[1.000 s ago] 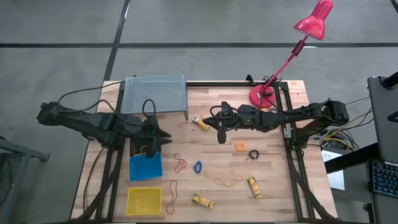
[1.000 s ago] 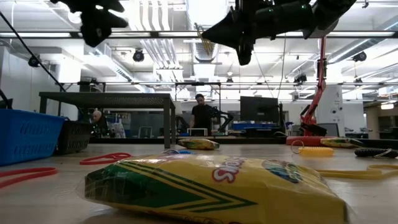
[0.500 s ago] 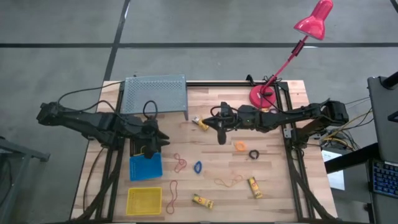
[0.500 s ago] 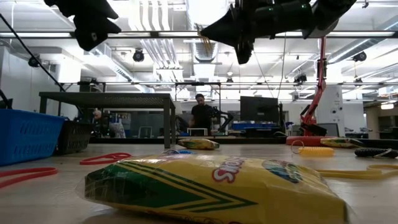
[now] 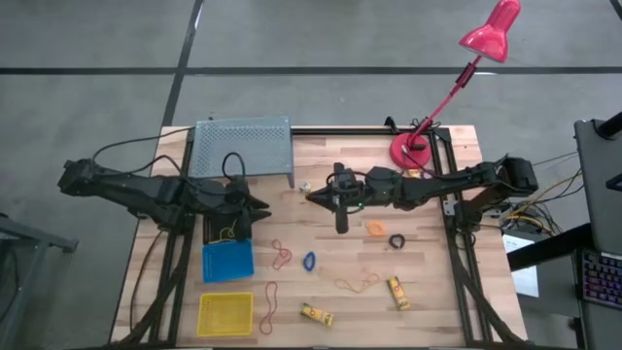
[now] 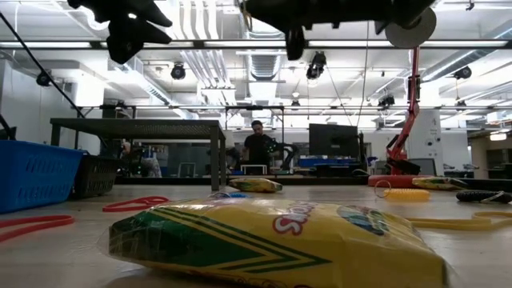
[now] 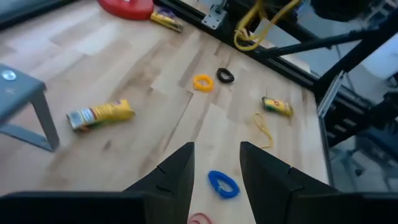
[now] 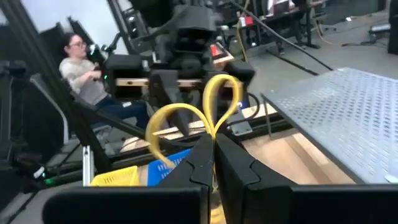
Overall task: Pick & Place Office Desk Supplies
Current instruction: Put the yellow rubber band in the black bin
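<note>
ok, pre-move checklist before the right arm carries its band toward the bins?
1. Grip: right gripper is shut on the yellow rubber band, which loops out past the fingertips. ok.
2. Clearance: the right gripper is high above the tabletop in the low view. ok.
3. Path: the left gripper hangs over the black bin, on the way to the bins. not ok.
4. Left gripper load: fingers are apart, nothing between them. ok.
5. Target: the blue bin and yellow bin are uncovered. ok.
6. Which bin takes yellow bands: cannot tell.
</note>
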`<state>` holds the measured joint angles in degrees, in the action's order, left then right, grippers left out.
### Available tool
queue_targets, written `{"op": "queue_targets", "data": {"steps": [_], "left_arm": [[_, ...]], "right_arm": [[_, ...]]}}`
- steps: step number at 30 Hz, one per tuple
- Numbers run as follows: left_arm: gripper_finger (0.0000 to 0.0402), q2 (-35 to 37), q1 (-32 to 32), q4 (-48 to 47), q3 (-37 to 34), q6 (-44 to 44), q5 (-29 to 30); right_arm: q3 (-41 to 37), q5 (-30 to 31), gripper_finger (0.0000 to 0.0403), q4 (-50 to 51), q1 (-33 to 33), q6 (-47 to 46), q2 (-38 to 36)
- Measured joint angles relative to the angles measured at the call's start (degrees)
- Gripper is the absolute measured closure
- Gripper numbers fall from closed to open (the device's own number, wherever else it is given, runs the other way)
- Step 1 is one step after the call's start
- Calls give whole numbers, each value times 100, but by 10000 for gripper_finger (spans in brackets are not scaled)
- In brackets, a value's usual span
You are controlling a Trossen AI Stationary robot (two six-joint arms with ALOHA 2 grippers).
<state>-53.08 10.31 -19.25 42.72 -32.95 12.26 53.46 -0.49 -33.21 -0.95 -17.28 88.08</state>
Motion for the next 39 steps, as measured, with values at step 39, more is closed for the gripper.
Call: {"op": "queue_targets", "data": {"steps": [39], "left_arm": [[268, 34, -103, 1054, 0, -3906, 129]], "right_arm": [[2343, -433, 394, 2342, -170, 785, 1473]]}}
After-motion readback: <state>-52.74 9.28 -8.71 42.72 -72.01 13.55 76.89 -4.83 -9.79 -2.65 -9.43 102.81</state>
